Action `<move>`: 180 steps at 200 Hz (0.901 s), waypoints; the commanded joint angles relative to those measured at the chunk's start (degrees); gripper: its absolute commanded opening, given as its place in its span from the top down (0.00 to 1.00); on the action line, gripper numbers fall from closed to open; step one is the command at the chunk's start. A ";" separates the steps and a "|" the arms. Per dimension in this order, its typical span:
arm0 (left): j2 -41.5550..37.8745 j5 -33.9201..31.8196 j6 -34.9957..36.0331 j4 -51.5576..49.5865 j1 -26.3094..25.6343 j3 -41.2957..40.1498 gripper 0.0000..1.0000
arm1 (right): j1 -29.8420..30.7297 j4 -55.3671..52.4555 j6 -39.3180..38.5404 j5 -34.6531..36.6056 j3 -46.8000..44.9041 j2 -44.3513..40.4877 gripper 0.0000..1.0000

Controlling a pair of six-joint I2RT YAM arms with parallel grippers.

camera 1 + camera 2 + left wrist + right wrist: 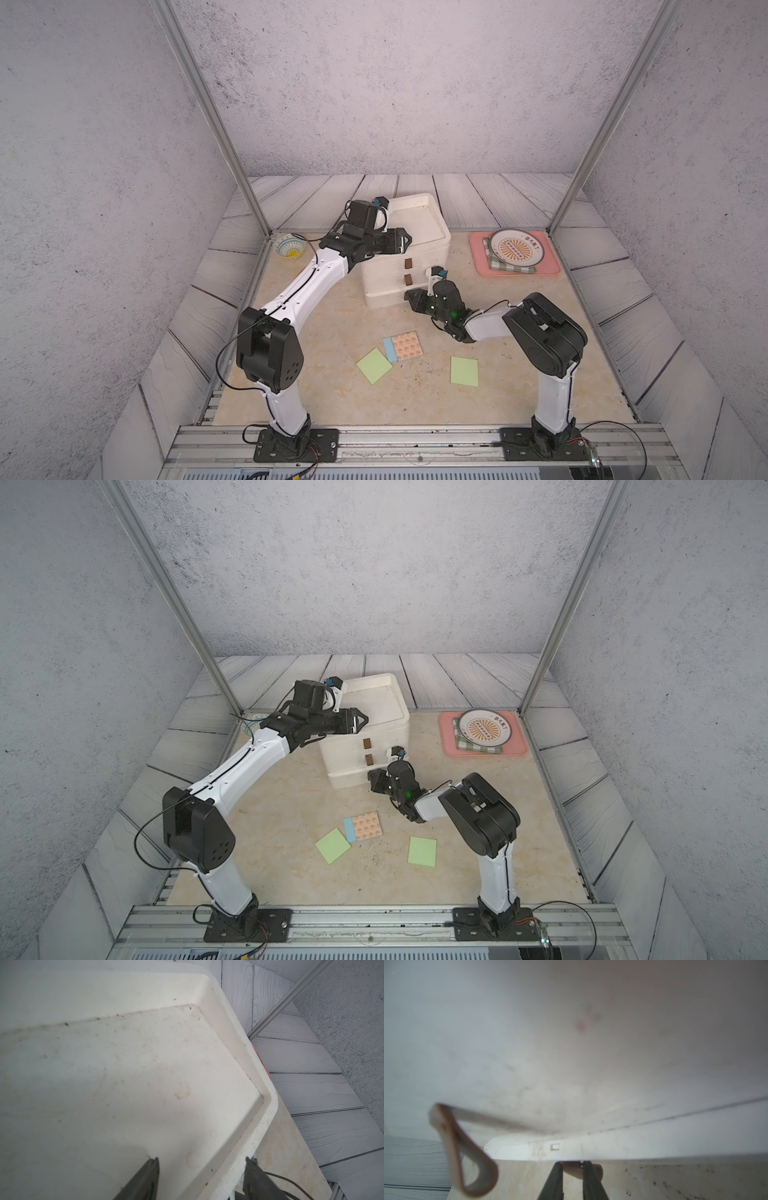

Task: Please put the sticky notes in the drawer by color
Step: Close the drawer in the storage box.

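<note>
Right pincer (572, 1164) clamped on bottom drawer tab (598, 1171).
Pull straight toward 6 o'clock; left pincer (202, 1159), jaws apart astride the cabinet (249, 1076) rim, should brace. Sticky notes (374, 365) lie on the table (324, 324) at 6 o'clock.

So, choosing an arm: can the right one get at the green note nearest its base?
Probably not yet: the right gripper looks shut on the bottom drawer handle. The green note lies uncovered, so once freed it likely could.
</note>
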 commanded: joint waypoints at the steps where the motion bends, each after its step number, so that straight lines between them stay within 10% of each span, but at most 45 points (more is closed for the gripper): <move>1: 0.54 1.16 -1.90 -13.52 0.00 -3.59 0.31 | 1.31 4.74 -0.50 5.72 -4.43 -3.41 0.78; 64: -2.96 3.17 -3.31 -13.80 0.00 -2.87 0.31 | 6.04 6.97 -2.90 13.92 -12.19 -11.13 0.70; 113: -0.84 1.43 -0.40 -18.39 0.31 2.22 0.30 | 4.91 2.07 -2.10 6.17 -10.44 -16.29 0.46; 136: 1.44 1.58 1.05 -21.98 0.53 6.97 0.30 | 0.81 -5.97 -0.58 -7.26 -8.55 -19.68 0.44; 180: 2.43 2.44 1.72 -23.20 1.27 9.83 0.29 | -1.75 -29.52 -9.36 -10.34 -2.48 -25.71 0.41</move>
